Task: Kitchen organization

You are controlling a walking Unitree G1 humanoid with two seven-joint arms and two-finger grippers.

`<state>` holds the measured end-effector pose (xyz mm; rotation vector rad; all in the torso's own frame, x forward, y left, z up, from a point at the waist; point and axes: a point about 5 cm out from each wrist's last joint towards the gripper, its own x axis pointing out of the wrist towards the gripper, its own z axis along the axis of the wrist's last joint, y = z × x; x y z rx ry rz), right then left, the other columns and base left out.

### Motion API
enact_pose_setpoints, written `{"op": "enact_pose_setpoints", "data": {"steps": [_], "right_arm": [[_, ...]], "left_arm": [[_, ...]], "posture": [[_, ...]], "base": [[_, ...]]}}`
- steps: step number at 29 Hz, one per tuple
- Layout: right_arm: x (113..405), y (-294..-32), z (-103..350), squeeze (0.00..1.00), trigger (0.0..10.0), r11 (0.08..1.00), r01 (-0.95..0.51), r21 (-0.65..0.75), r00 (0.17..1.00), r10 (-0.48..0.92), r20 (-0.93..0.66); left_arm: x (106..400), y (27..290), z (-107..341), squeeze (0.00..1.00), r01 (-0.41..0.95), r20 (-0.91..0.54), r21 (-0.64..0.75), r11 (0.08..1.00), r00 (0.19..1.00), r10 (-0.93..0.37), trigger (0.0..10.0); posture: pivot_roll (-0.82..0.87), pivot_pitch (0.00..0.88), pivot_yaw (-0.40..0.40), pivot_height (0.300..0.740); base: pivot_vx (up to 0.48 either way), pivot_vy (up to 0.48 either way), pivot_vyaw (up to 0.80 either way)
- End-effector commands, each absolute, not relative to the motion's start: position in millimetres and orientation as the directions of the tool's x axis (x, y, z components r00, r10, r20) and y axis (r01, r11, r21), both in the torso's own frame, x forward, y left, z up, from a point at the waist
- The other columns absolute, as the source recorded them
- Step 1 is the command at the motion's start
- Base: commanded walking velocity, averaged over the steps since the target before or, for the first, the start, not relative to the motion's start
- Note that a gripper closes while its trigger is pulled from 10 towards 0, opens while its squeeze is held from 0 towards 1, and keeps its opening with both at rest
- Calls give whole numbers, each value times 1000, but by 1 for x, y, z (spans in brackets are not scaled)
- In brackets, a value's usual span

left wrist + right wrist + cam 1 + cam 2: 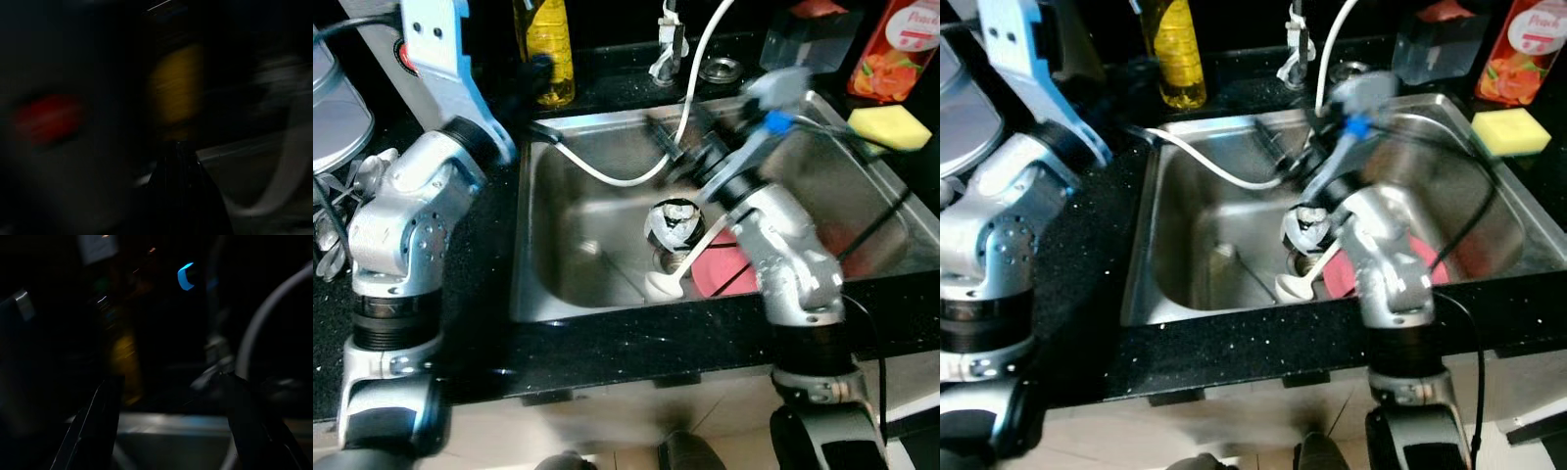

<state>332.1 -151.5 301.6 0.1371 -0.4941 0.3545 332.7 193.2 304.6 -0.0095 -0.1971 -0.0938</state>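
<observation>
- Nearest us, a white spoon [677, 269] and a red plate [724, 271] lie in the sink [548, 284] by the drain; our right arm crossing above could knock them.
- Our right gripper [171, 431], fingers spread and empty, reaches over the basin's back, where it may snag the white hose [607, 174].
- Farthest, our left gripper [178, 161] nears the yellow bottle [546, 49] and could tip it; we cannot tell its finger state.

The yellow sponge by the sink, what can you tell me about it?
The yellow sponge is a soft-looking, blocky rectangle, bright yellow with a dark green layer underneath, with rounded corners. It looks dry and unsquashed. It lies flat at the far right corner of the steel sink, on the rim. A peach juice carton stands just behind it. No claw touches it.
</observation>
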Motion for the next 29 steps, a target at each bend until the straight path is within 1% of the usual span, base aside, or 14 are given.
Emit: {"op": "enact_pose_setpoints", "data": {"steps": [1,3,5,11,13,21,23,24,25,26,27,28,29], "right_arm": [[332,-155,303,0,10000,936,-349,43,823,284,493],[332,-161,306,0,10000,942,-333,34,823,273,498],[333,-170,308,0,10000,952,-305,23,828,253,500],[336,-179,313,0,10000,966,-259,-9,832,228,506],[336,-188,320,0,10000,974,-217,-60,832,217,511],[336,-188,320,0,10000,974,-217,-60,832,217,511],[336,-193,322,0,10000,976,-202,-76,832,212,512],[337,-206,321,0,10000,974,-201,-109,852,229,471],[337,-217,319,0,10000,970,-206,-132,870,243,430],[337,-217,319,0,10000,970,-206,-132,870,243,430],[335,-229,313,0,10000,964,-224,-142,893,261,368],[333,-232,311,0,10000,965,-221,-145,899,259,353],[333,-232,311,0,10000,965,-221,-145,899,259,353]], "left_arm": [[332,224,292,0,-99,98,6,995,990,98,10000],[326,246,286,0,-204,59,2,979,977,204,10000],[316,266,287,0,-270,55,26,962,962,269,10000],[309,277,287,0,-303,39,99,948,953,300,10000],[303,281,287,0,-310,18,131,942,950,310,10000],[303,281,287,0,-310,18,131,942,950,310,10000],[299,283,283,0,-312,0,139,940,949,315,10000],[297,297,258,0,-385,-98,65,920,916,390,10000],[294,306,237,0,-442,-172,29,896,881,440,10000],[294,306,237,0,-442,-172,29,896,881,440,10000],[291,312,211,0,-488,-258,3,873,843,473,10000],[291,312,208,0,-497,-253,36,867,835,489,10000],[291,312,208,0,-497,-253,36,867,835,489,10000]], "posture": [[-56,110,108,740],[-51,111,106,740],[-42,111,104,740],[-38,114,109,740],[-37,116,108,740],[-37,116,108,740],[-34,118,109,740],[-44,124,87,740],[-54,127,83,740],[-54,127,83,740],[-61,127,83,740],[-68,129,85,740],[-68,129,85,740]], "base": [[0,0,0],[0,0,0],[0,0,0],[0,0,0],[0,0,0],[0,0,0],[0,0,0],[0,0,0],[0,0,0],[0,0,0],[0,0,0],[0,0,0],[0,0,0]]}}
